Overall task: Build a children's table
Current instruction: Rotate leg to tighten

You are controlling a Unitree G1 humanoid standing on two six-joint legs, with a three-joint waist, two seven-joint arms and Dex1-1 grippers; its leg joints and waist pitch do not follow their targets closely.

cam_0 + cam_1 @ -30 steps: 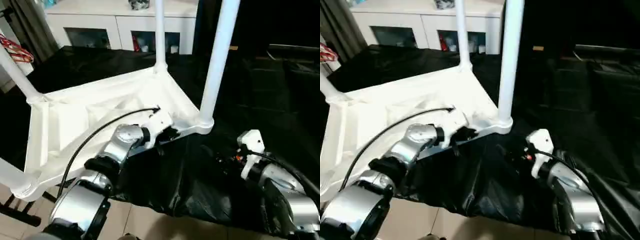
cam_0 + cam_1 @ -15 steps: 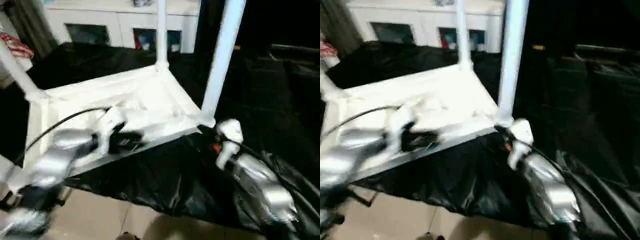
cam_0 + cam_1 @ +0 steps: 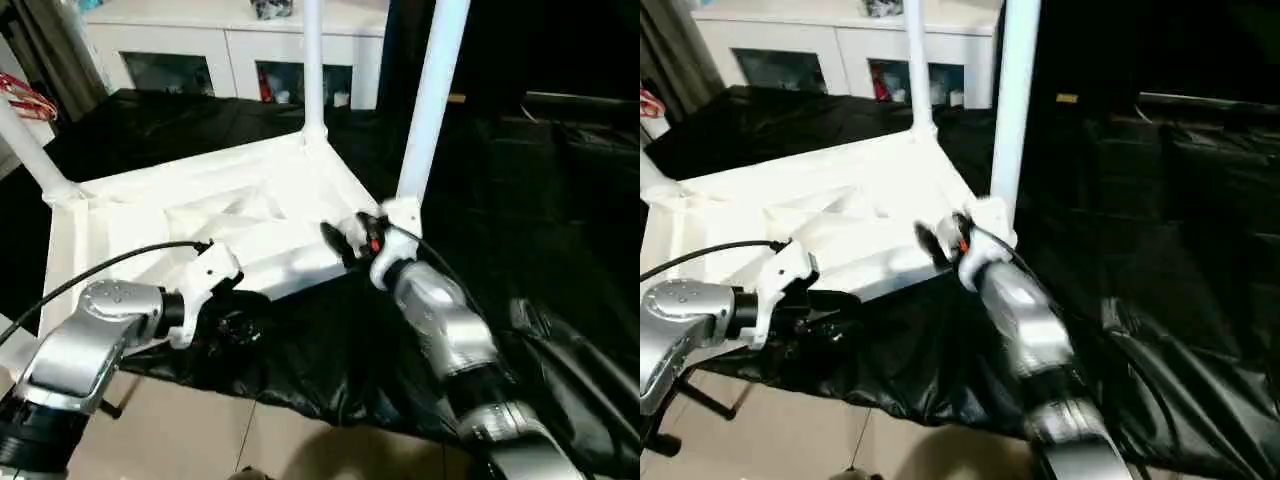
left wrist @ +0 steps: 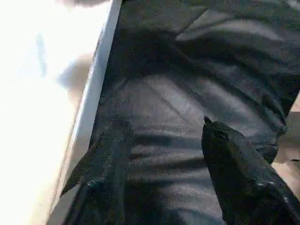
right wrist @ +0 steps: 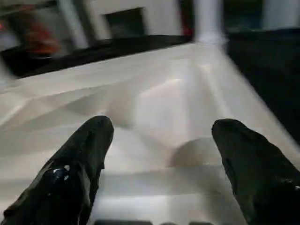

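The children's table [image 3: 200, 215] lies upside down on a black cloth, ribbed underside up. White legs stand in its sockets: one at the near right corner [image 3: 430, 100], one at the far corner [image 3: 312, 60], one at the left [image 3: 30, 150]. My left gripper [image 4: 164, 124] is open and empty over the cloth, just off the table's near rim [image 4: 93, 117]. My right gripper [image 5: 163, 123] is open wide with nothing between its fingers. It reaches over the underside [image 5: 154, 103] by the near right corner, and I also see this gripper [image 3: 345, 240] from the head.
A white cabinet with glass doors [image 3: 230, 50] stands behind the table. The black cloth [image 3: 330, 370] hangs over the near edge above a tan floor [image 3: 200, 430]. Dark furniture [image 3: 570, 110] sits at the right. Something red [image 3: 25, 95] lies at the far left.
My left gripper has opened, come off the table's near rim and drawn back to the left. My right arm has swung forward to the table's near right corner.
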